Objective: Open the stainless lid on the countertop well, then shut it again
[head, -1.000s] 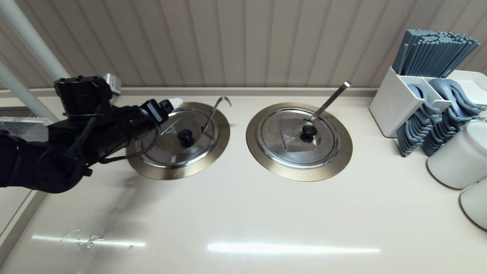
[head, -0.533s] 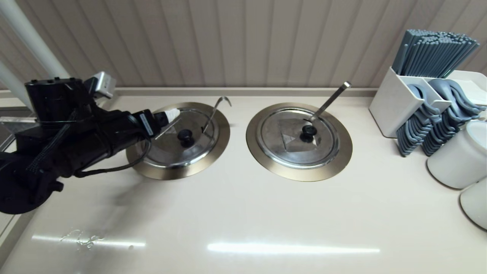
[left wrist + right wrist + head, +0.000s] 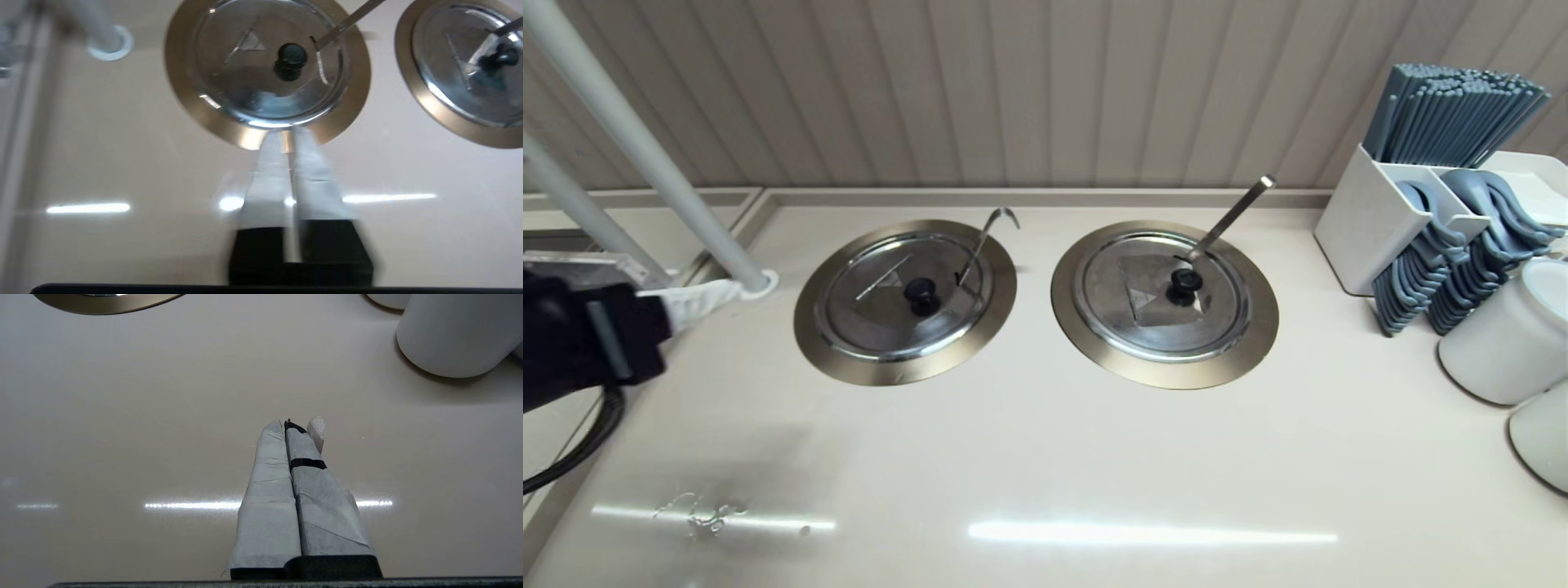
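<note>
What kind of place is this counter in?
Probably a self-service soup or food station in a canteen: two lidded wells with ladles, such as the stainless lid, a holder of grey chopsticks and spoons, and white cups.

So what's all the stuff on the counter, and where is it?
stainless lid: one, shiny steel with black knob, closed on the countertop well, bronze-grey ring, left
hooked ladle handle: one, steel, through that lid's notch
twin lid: one, steel, on the right ringed well, straight ladle handle sticking out
white caddy: one, far right, holding grey chopsticks and grey spoons
white cups: two, right edge
white pole: one, left
left gripper: fingers shut, left of the well
right gripper: fingers shut, over bare counter
</note>
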